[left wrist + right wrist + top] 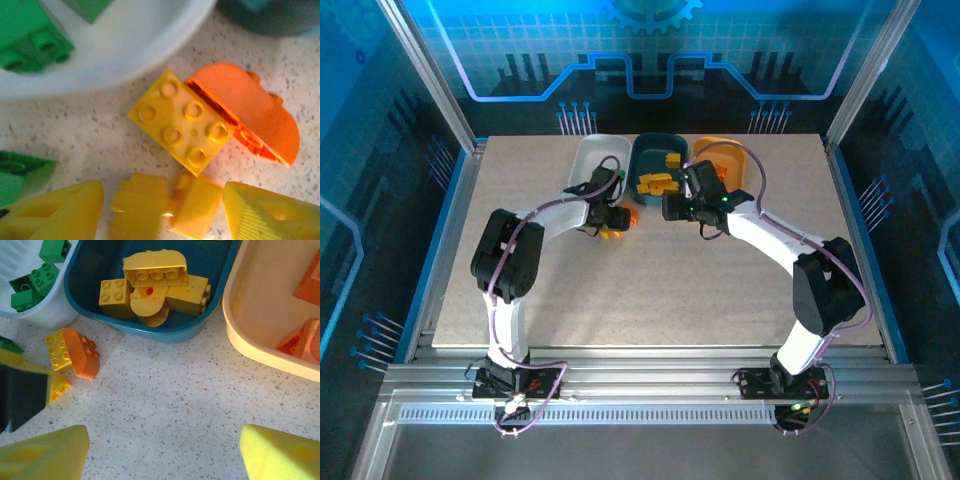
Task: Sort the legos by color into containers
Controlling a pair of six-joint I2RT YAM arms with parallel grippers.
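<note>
My left gripper (162, 212) is open and low over the table in front of the white tray (150, 45). Two small yellow legos (140, 205) lie side by side between its fingers, with a slight gap on the left side. Just beyond them a yellow studded brick (182, 122) leans against an orange rounded brick (250, 117). My right gripper (160, 455) stands open over bare table in front of the dark teal tray (150, 330). That tray holds several yellow legos (155, 270). The yellow-orange tray (250, 345) holds orange bricks (300, 342).
Green legos (30, 42) lie in the white tray, and another green piece (17, 175) sits on the table by my left finger. The three trays stand in a row at the back of the table (650, 290). The two grippers are close together.
</note>
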